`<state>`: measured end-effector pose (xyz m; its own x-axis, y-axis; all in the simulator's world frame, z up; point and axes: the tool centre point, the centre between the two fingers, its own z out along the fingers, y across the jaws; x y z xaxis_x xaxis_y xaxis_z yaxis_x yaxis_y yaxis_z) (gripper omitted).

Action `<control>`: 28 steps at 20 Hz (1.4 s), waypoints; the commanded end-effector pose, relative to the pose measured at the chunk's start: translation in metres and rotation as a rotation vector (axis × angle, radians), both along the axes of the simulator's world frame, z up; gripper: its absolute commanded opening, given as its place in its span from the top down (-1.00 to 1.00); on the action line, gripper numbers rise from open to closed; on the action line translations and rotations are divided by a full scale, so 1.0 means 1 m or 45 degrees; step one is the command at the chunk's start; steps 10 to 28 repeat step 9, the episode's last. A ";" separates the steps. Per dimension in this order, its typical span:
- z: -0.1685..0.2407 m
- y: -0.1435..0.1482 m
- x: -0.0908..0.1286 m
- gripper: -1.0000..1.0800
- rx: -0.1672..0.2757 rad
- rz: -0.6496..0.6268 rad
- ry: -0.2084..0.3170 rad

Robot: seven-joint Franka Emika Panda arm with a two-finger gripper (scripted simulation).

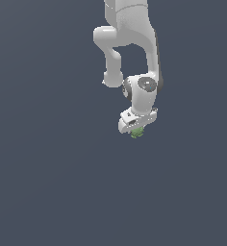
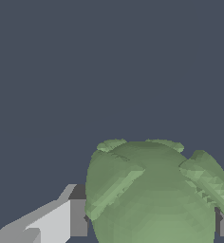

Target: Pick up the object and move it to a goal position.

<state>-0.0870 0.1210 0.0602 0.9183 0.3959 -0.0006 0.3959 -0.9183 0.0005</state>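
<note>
The object is a small dull-green lumpy ball (image 1: 137,132), mostly hidden under the white gripper (image 1: 136,129) in the exterior view. In the wrist view the ball (image 2: 154,194) looms large between the two grey fingertip pads (image 2: 78,217), one pad on each side of it and touching it. The gripper is shut on the ball. The white arm reaches down from the top of the exterior view, and the hand points downward.
A plain dark grey-blue surface (image 1: 48,182) fills the view all around the arm. No other objects, containers or edges show.
</note>
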 end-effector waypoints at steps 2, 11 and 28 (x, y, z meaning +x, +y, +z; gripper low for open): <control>0.010 0.012 -0.013 1.00 0.000 0.001 -0.001; 0.019 0.023 -0.022 1.00 0.000 0.001 -0.001; 0.019 0.023 -0.022 1.00 0.000 0.001 -0.001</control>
